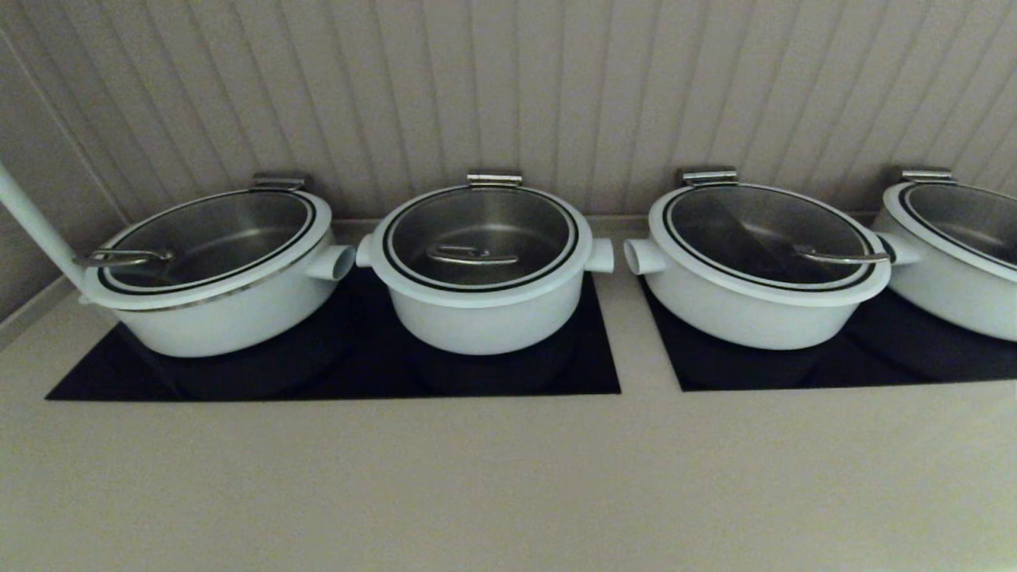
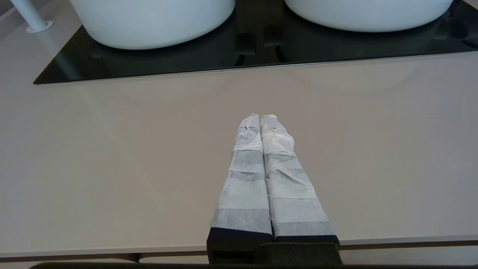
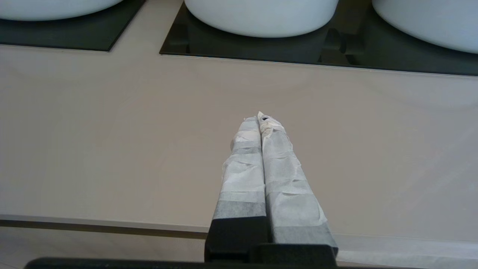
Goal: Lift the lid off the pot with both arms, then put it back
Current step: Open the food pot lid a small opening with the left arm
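Note:
The pot (image 1: 485,306), a white one about the same size as the others, stands second from the left on the left black hob. The lid (image 1: 548,238) sits closed on it, its curved steel handle (image 1: 473,256) at the centre. Neither arm shows in the head view. My left gripper (image 2: 260,116) is shut and empty, low over the beige counter near its front edge, well short of the pot's base (image 2: 369,15). My right gripper (image 3: 258,117) is also shut and empty over the counter's front part; the pot's base (image 3: 56,7) lies far off to one side.
A like-sized white pot (image 1: 214,302) stands left of the task pot, with a white pole (image 1: 36,222) beside it. Two like-sized pots (image 1: 755,306) (image 1: 953,278) stand on the right hob (image 1: 874,357). A ribbed wall runs behind. The beige counter (image 1: 508,477) stretches in front.

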Available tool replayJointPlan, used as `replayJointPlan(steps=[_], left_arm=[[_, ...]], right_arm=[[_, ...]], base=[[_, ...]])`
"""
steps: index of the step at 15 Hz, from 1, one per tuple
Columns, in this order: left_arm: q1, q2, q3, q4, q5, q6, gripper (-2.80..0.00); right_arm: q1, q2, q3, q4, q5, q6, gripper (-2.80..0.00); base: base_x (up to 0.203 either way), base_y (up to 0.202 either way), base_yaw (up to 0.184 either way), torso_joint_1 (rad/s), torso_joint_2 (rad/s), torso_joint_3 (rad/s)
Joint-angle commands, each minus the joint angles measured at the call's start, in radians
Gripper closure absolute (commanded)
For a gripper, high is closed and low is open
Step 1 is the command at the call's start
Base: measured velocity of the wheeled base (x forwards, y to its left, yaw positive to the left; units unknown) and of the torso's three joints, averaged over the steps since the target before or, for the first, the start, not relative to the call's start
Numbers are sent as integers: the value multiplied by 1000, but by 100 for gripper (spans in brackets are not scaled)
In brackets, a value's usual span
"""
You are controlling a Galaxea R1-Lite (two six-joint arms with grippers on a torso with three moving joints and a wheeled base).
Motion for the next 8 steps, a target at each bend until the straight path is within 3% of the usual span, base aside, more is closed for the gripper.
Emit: replayJointPlan(steps=[1,8], left_arm=[[1,0,0,0,0,0,0],[0,0,0,0,0,0,0]], right_arm=[[0,1,0,0,1,-1,0],[0,1,0,1,1,0,0]], base=[[0,0,0,0,0,0],[0,0,0,0,0,0]])
